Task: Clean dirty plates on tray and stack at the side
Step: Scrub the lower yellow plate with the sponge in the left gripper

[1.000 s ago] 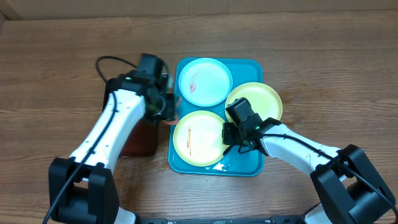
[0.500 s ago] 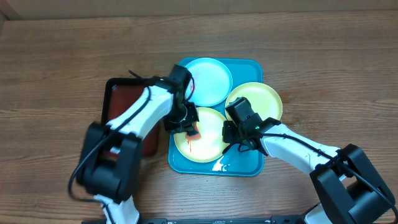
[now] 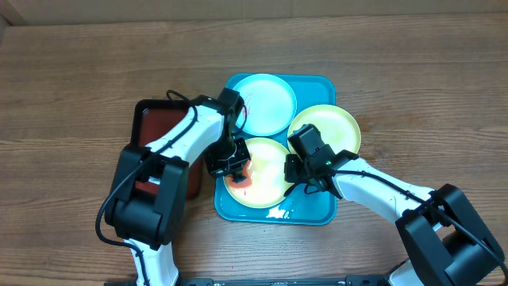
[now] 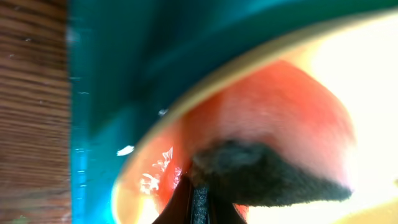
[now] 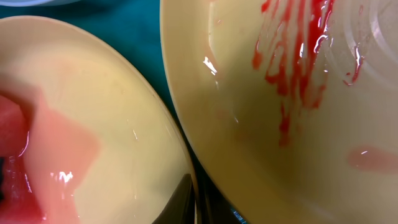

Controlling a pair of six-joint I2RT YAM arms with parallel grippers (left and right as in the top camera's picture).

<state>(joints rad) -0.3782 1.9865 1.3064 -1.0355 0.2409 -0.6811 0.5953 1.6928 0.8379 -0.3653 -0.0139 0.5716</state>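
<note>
Three plates lie on the turquoise tray [image 3: 319,211]: a pale blue plate [image 3: 263,102] at the back, a yellow-green plate [image 3: 333,125] at the right with red smears [image 5: 292,56], and a front yellow-green plate [image 3: 266,179]. My left gripper [image 3: 235,165] is shut on a red sponge with a dark scrub pad [image 4: 267,168]. It presses the sponge onto the front plate's left side [image 4: 373,74]. My right gripper [image 3: 297,171] is shut on the front plate's right rim [image 5: 112,112], next to the smeared plate [image 5: 280,124].
A smaller dark red, black-rimmed tray [image 3: 155,121] lies on the wooden table [image 3: 79,79] left of the turquoise tray, partly under my left arm. Wet glints show on the turquoise tray's front edge [image 3: 279,211].
My left arm has swung from the dark red tray onto the front plate with the sponge, then slid slightly left and nearer. The plate's red streak is covered. The right arm has not moved.
</note>
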